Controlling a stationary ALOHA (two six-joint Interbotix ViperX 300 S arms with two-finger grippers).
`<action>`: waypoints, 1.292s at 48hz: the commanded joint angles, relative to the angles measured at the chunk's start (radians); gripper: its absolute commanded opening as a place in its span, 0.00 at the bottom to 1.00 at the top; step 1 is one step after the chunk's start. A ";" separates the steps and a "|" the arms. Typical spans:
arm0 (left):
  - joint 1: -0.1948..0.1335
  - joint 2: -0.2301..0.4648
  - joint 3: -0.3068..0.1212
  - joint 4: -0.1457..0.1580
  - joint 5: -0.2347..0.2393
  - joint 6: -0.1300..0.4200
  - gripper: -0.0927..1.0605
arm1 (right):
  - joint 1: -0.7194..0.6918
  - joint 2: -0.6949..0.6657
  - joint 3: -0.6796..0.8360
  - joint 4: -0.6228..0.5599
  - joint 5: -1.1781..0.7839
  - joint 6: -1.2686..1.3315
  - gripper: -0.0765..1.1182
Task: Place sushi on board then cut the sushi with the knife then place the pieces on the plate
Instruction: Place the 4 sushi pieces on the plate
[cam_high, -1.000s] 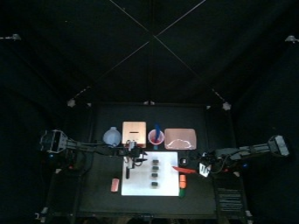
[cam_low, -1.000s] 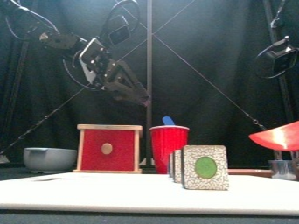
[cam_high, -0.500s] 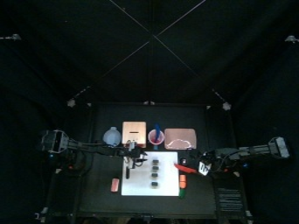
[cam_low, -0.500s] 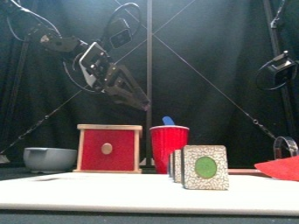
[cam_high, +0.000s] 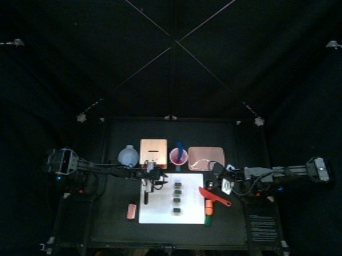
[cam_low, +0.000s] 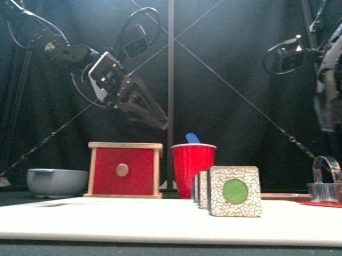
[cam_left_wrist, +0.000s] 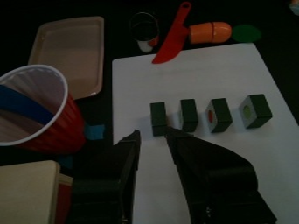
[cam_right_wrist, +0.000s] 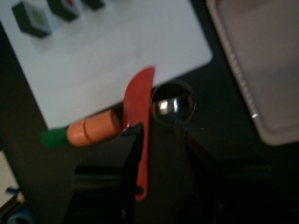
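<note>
Several dark green sushi pieces (cam_high: 177, 196) (cam_low: 233, 190) (cam_left_wrist: 201, 114) stand in a row on the white board (cam_high: 163, 216). The red knife (cam_high: 213, 195) (cam_right_wrist: 139, 118) lies flat at the board's right edge, its tip over the board. My right gripper (cam_high: 219, 182) (cam_right_wrist: 149, 142) hovers over the knife's handle end with its jaws wide apart, one on each side, not gripping it. My left gripper (cam_high: 158, 183) (cam_low: 159, 113) (cam_left_wrist: 155, 136) hangs above the board's back left part, jaws a little apart and empty. The pink plate (cam_high: 205, 157) (cam_left_wrist: 68, 45) lies behind the board.
A red cup (cam_high: 178, 153) (cam_low: 193, 169) with a blue knife (cam_low: 191, 138), a wooden box (cam_high: 154, 150) (cam_low: 124, 169) and a blue-grey bowl (cam_high: 128, 156) (cam_low: 56, 181) line the back. A toy carrot (cam_right_wrist: 89, 132) (cam_left_wrist: 212, 31) and the metal cutter (cam_right_wrist: 173, 103) (cam_low: 326, 178) sit beside the red knife.
My right gripper lowered the red knife, opened and let it go; the knife now lies at the board's right edge. The right arm shifted left. The left arm barely moved.
</note>
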 joint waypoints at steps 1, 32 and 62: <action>0.021 -0.035 0.005 0.002 -0.011 -0.002 0.69 | -0.002 0.075 -0.049 -0.052 -0.110 0.000 0.81; 0.083 -0.037 0.074 0.009 -0.028 -0.002 0.69 | 0.005 0.554 -0.249 -0.181 -0.396 -0.003 0.82; 0.086 -0.026 0.100 0.021 -0.023 -0.002 0.69 | -0.002 0.767 -0.377 -0.196 -0.402 -0.003 0.81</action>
